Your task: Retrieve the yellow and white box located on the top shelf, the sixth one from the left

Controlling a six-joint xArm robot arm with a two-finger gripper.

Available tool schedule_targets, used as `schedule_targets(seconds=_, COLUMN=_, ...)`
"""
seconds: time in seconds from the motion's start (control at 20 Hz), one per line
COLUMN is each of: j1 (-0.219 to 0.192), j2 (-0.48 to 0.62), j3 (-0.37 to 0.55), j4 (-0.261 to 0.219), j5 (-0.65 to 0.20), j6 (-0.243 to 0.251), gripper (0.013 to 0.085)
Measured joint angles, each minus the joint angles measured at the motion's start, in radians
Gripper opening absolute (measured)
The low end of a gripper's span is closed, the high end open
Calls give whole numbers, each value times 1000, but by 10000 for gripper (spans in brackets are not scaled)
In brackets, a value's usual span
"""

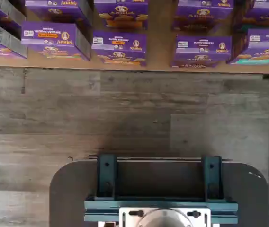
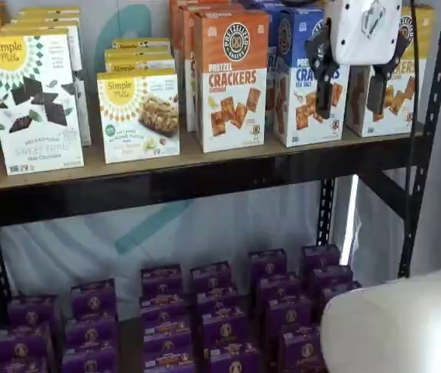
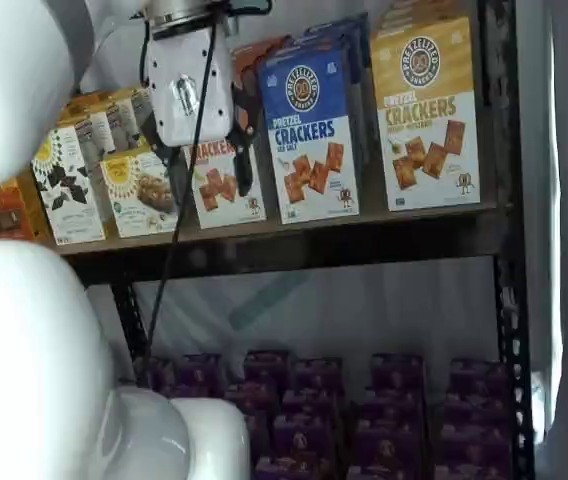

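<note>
The yellow and white box (image 3: 426,115) stands at the right end of the top shelf (image 3: 294,235), upright, with its yellow top band and brown crackers facing out. In a shelf view the gripper partly hides it (image 2: 401,97). My gripper (image 2: 350,109) hangs in front of the shelf (image 2: 205,167) with a plain gap between its two black fingers and nothing in them. It is in front of the blue and yellow cartons and does not touch them. It also shows in a shelf view (image 3: 209,175). The wrist view shows neither the box nor the fingers.
An orange Pretzel Crackers carton (image 2: 232,78) and a blue one (image 2: 298,78) stand left of the yellow box. Simple Mills boxes (image 2: 38,101) fill the shelf's left. Purple boxes (image 2: 205,311) sit on the lower level. A black upright (image 2: 432,116) is at the right. A dark mount (image 1: 160,189) shows in the wrist view.
</note>
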Motion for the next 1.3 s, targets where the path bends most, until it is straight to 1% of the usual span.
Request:
schedule_targets(seconds=0.05, j1=-11, j2=4, j3=-3, j4=13, j5=7, j6=-5, gripper=850)
schedule_targets(seconds=0.1, j1=-31, j2=10, j3=-8, j4=34, j5=18, j6=-14, gripper=850)
schedule_targets(seconds=0.15, j1=-38, j2=12, j3=-9, j4=43, j5=22, j6=-18, gripper=850)
schedule_targets(seconds=0.3, j1=-41, j2=11, j3=-9, j4=47, j5=23, j6=-20, gripper=850)
schedule_targets(seconds=0.4, j1=-40, j2=9, j3=-5, j4=42, j5=17, j6=-22, gripper=850)
schedule_targets(seconds=0.45, j1=-38, j2=6, j3=-2, j4=32, j5=9, j6=-24, gripper=850)
schedule_targets(seconds=0.55, j1=-35, j2=-1, j3=7, j4=-3, j5=-21, j6=-36, gripper=850)
schedule_targets(seconds=0.6, j1=-38, j2=-4, j3=12, j4=-28, j5=-43, j6=-49, gripper=850)
schedule_targets(seconds=0.7, j1=-57, j2=-4, j3=18, j4=-61, j5=-79, j6=-77, gripper=850)
schedule_targets(seconds=0.8, j1=-91, j2=1, j3=22, j4=-84, j5=-114, j6=-116, gripper=850)
schedule_targets(seconds=0.9, j1=-137, j2=6, j3=28, j4=-89, j5=-155, j6=-160, gripper=850)
schedule_targets(seconds=0.95, j1=-162, j2=10, j3=29, j4=-87, j5=-174, j6=-182, gripper=850)
schedule_targets(seconds=1.0, j1=-200, j2=18, j3=29, j4=-81, j5=-202, j6=-216, gripper=850)
schedule_targets(seconds=1.15, j1=-291, j2=48, j3=21, j4=-61, j5=-268, j6=-298, gripper=850)
schedule_targets(seconds=1.3, j1=-371, j2=94, j3=-1, j4=-47, j5=-325, j6=-372, gripper=850)
